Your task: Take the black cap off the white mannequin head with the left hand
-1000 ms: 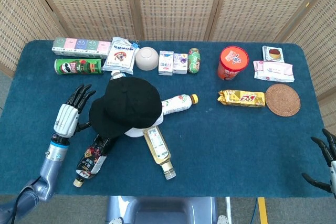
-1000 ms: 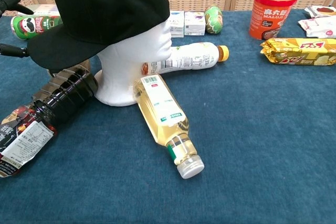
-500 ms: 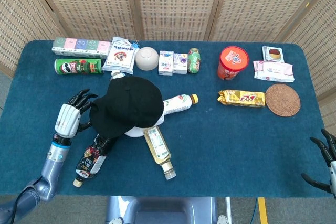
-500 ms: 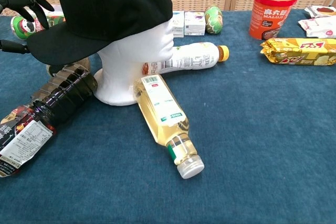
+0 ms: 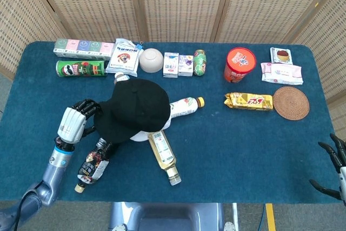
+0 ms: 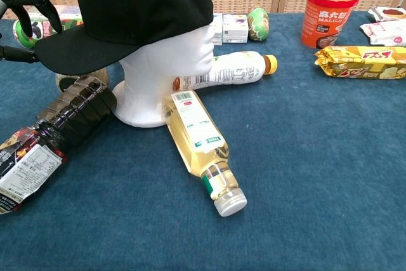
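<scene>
**Mia:** Where is the black cap (image 5: pixel 136 107)?

**Ben:** It sits on the white mannequin head (image 6: pixel 166 68), near the middle of the blue table (image 5: pixel 238 144). The brim sticks out toward the left hand (image 5: pixel 75 120).

**Mia:** Is the left hand holding it?

**Ben:** The fingers (image 6: pixel 39 3) are curled in right at the edge of the brim. I cannot tell if they pinch it or only touch it.

**Mia:** And the right hand (image 5: pixel 336 162)?

**Ben:** It is far off at the table's corner. Its fingers are spread apart and hold nothing.

**Mia:** What about the bottles?

**Ben:** Three lie on their sides, touching the head's base. The dark bottle (image 6: pixel 47 138) has brown drink inside. The clear bottle (image 6: pixel 198 147) has yellow drink and a grey lid. The white bottle (image 6: pixel 231 69) has a yellow lid, and I cannot see inside it.

**Mia:** Anything else that holds stuff?

**Ben:** A green chips can (image 5: pixel 81 68) lies at the back. A red tub (image 5: pixel 239 64) stands up with its lid on.
</scene>
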Motion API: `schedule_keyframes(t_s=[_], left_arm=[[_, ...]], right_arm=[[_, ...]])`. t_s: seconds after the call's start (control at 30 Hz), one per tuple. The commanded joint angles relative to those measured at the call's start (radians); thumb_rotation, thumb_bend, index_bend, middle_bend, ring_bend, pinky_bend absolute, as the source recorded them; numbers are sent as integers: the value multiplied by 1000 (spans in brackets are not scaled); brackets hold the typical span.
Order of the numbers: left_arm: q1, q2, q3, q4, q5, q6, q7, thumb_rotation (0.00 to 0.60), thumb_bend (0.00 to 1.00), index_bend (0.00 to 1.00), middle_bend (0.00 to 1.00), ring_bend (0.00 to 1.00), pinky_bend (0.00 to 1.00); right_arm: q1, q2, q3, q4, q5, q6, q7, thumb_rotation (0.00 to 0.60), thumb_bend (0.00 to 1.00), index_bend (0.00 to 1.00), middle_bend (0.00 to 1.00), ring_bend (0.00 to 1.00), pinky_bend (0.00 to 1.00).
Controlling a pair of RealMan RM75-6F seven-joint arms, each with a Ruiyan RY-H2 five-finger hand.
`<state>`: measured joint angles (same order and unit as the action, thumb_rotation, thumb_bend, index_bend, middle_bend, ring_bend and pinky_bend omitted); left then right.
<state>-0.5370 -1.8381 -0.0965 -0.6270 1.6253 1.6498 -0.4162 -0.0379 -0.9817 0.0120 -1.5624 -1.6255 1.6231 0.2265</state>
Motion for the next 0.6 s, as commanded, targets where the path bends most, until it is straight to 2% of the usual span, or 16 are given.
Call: schedule_keyframes(t_s=[0.03, 0.43, 0.6], left_arm=[[-2, -2, 0, 5, 3, 9, 3, 600, 510, 749, 517, 385, 571], [-4, 4, -15, 1, -7, 45, -10, 600, 521, 773, 540, 410, 590], [-13, 12, -37, -26, -9, 90, -8, 600, 523, 773, 543, 413, 595]], right_arm=[[0, 0, 0, 0, 0, 1, 2, 600, 0, 150, 0, 0, 0], [0, 1, -2, 2, -3, 4, 7, 600, 0, 150, 0, 0, 0], [-1, 1, -2, 1, -5, 8, 8, 600, 0, 149, 0, 0, 0]])
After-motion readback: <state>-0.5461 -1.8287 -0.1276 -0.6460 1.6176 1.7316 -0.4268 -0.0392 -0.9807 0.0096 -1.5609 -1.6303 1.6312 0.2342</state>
